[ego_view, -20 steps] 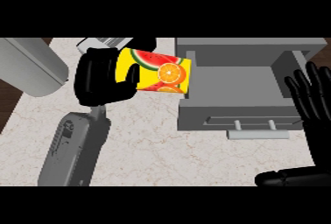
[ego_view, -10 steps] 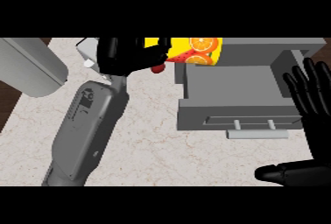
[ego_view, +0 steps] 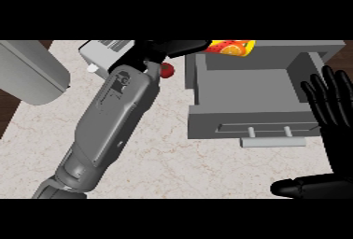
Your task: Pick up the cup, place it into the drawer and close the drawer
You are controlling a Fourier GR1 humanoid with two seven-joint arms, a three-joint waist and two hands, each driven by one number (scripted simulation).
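The fruit-printed cup (ego_view: 233, 47), gripped by the left hand (ego_view: 172, 47) at the open drawer (ego_view: 241, 95)'s far rim beside the flat-open right hand (ego_view: 334, 105), could be let go short and left outside.

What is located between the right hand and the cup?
In the head view, the open grey drawer lies between the right hand and the cup.

The left hand (ego_view: 176, 46) hides most of the cup (ego_view: 233, 47), also cut off above.
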